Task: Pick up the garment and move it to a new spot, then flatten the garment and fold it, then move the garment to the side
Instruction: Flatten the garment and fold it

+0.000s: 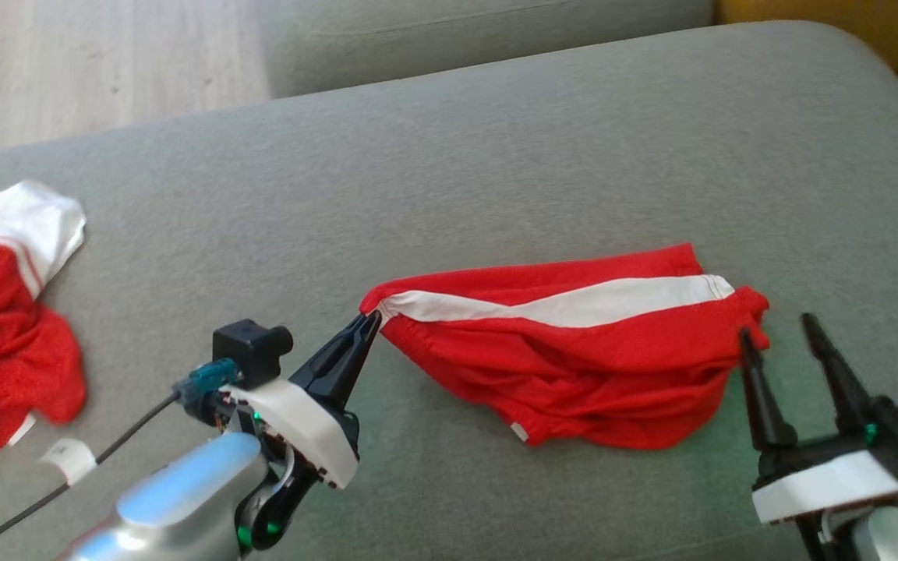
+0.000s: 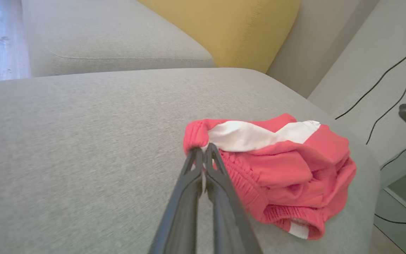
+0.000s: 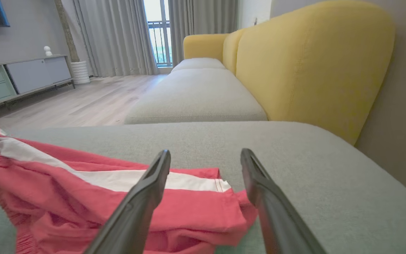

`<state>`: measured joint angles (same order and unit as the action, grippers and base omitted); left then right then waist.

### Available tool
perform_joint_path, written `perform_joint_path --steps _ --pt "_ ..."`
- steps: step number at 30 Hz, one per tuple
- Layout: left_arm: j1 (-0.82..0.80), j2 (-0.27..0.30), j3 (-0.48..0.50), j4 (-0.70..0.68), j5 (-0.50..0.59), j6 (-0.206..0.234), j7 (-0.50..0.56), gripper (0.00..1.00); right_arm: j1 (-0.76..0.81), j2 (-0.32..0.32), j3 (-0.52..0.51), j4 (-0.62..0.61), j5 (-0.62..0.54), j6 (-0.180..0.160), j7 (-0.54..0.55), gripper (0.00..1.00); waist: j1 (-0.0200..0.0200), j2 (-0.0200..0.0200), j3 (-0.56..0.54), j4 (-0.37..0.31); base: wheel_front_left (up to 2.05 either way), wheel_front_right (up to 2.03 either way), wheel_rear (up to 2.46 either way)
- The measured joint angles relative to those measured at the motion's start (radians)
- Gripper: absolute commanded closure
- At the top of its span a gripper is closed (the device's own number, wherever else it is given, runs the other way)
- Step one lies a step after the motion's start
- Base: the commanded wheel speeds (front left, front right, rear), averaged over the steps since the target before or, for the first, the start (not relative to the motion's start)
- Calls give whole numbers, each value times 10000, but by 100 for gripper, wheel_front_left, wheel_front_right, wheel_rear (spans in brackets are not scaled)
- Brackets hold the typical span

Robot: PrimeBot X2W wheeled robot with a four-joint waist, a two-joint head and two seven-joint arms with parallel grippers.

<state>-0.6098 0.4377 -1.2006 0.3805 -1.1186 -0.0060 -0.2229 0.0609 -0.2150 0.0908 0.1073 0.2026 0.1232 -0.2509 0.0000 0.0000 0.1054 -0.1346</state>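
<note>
The garment (image 1: 574,354) is red with a white stripe and lies bunched on the grey sofa cushion (image 1: 496,156). My left gripper (image 1: 373,319) is shut on the garment's left end, pinching the waistband corner; the left wrist view shows the garment (image 2: 277,165) with the fingertips closed on the red hem at my left gripper (image 2: 203,151). My right gripper (image 1: 776,326) stands open at the garment's right end, its left finger (image 1: 753,374) at the cloth edge. In the right wrist view the garment (image 3: 83,197) lies under and between the spread fingers of my right gripper (image 3: 206,155).
A second red and white garment (image 1: 5,327) lies crumpled at the cushion's left edge. A dark cable (image 1: 106,448) runs from my left wrist. A yellow sofa back (image 3: 312,63) rises to the right, with another grey cushion (image 1: 457,39) and wooden floor (image 1: 67,62) beyond.
</note>
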Motion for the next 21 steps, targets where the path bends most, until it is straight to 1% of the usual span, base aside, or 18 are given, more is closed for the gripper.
perform_joint_path --steps 4,5,8,10,13,17,18,20,21 --pt "21 27 12 -75 109 65 -71 100 -918 -1338 1329 1553 1381 0 17 0 0 0 106 288 0 0 0" --pt "21 29 12 -96 117 67 -71 100 -1246 -1695 1624 1858 1747 0 167 0 0 0 133 343 0 0 0" --pt "13 17 10 -138 203 67 -71 100 -2402 -2761 2640 2479 2644 0 1047 0 0 0 240 500 0 0 0" --pt "2 15 10 -159 215 73 -69 100 -3137 -3254 3242 2759 3104 0 1578 0 0 0 331 583 0 0 0" --pt "-2 -6 4 -207 280 77 -69 100 -3895 -3655 4096 3080 3870 0 2412 0 1 0 453 677 0 0 0" --pt "-7 -35 -6 -242 297 153 -69 100 -4433 -3806 5183 3498 4717 0 3461 0 1 0 542 749 0 0 0" --pt "-11 -42 -15 -268 303 153 -69 100 -4637 -3906 5626 3703 4945 0 3791 0 0 0 567 780 0 0 0" --pt "-19 -65 -17 -280 305 153 -67 100 -4864 -4000 5939 3896 5102 0 3848 0 0 0 596 814 0 0 0" --pt "-19 -65 -17 -280 305 153 -67 100 -4864 -4000 5939 3896 5102 0 3848 0 0 0 596 814 0 0 0"
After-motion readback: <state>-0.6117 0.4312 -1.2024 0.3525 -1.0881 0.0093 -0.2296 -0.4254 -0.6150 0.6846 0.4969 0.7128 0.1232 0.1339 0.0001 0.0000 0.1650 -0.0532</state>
